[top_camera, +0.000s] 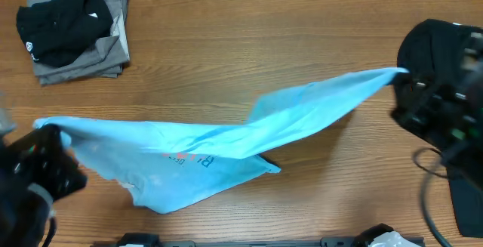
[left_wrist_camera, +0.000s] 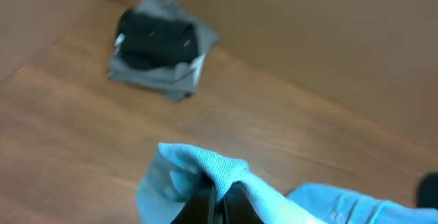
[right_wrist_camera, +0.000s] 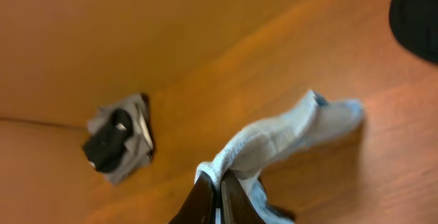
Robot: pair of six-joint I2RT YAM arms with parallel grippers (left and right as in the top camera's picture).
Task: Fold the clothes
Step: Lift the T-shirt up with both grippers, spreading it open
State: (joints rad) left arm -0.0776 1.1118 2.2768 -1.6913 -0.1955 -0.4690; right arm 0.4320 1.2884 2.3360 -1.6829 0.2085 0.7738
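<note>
1. Across the desk [top_camera: 226,43], from left edge to right edge, stretches the light-blue T-shirt [top_camera: 249,130], its belly sagging near the front.
2. The left gripper [left_wrist_camera: 217,196] and right gripper [right_wrist_camera: 219,193] each clamp one end; uneven pulling could probably slip the cloth free or twist it.

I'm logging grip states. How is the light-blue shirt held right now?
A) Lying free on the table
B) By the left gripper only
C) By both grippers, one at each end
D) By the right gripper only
C: the left gripper and the right gripper each pinch one end of the light-blue shirt, which is stretched between them.
</note>
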